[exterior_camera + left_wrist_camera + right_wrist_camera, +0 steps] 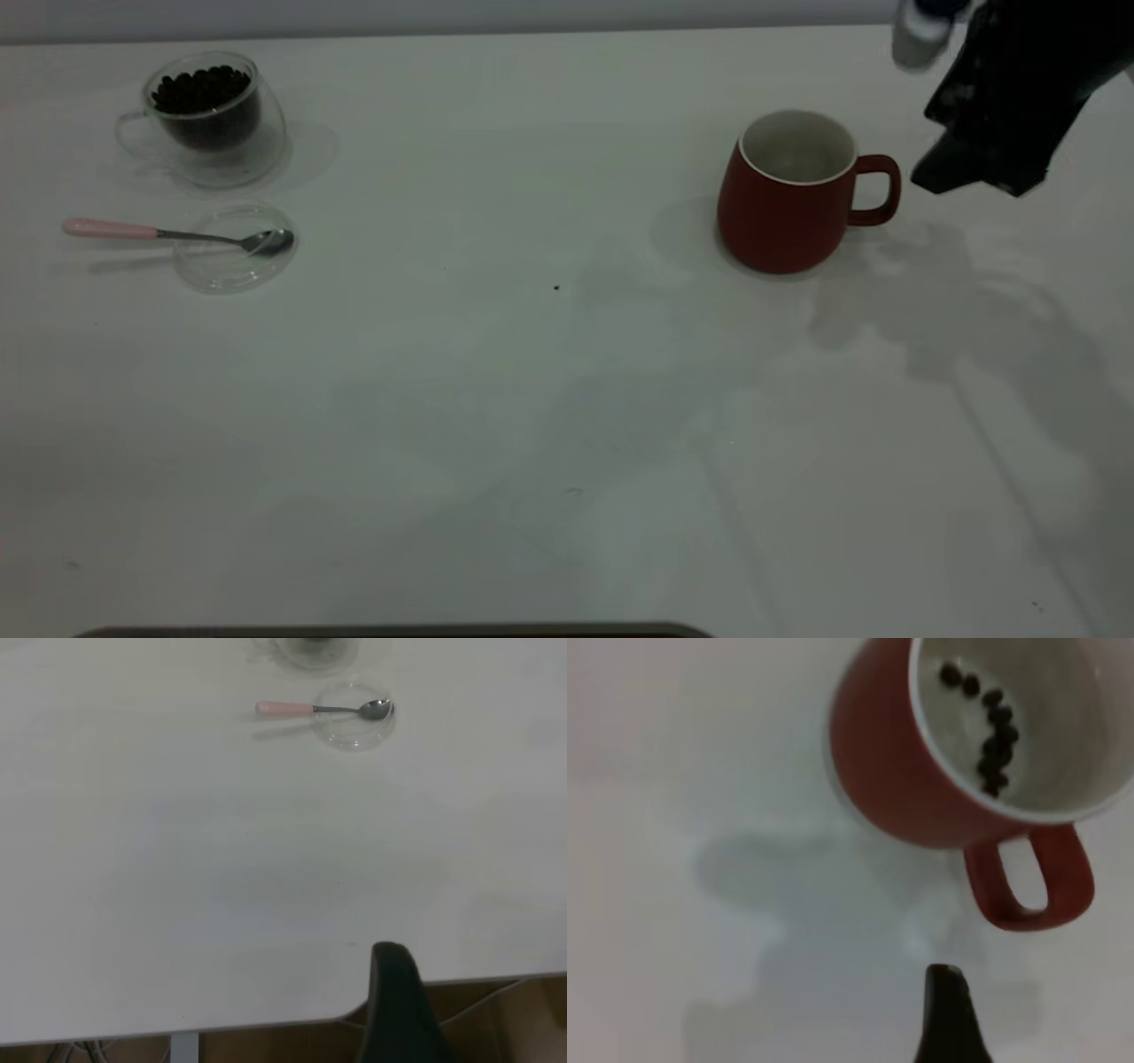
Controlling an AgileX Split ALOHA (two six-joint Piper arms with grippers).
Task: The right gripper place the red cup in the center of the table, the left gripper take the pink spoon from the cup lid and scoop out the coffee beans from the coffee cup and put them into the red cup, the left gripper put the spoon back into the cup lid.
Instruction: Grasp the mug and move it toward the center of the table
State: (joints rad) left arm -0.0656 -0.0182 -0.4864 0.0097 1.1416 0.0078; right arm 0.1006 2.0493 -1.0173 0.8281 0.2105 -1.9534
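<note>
The red cup [784,213] stands upright at the right of the table, handle [877,190] toward my right gripper [974,173], which hovers just beyond the handle without touching it. In the right wrist view the red cup [921,771] holds several coffee beans [994,740]. At the far left, the pink spoon [168,234] lies with its bowl in the clear cup lid [232,252]. Behind it is the glass coffee cup [208,115], full of beans. My left gripper [399,1001] is parked past the table edge, far from the spoon [319,708] and lid [354,726].
A tiny dark speck [556,287] lies near the middle of the white table [532,425]. A dark edge [390,631] runs along the bottom of the exterior view. The table's near edge [266,1028] shows in the left wrist view.
</note>
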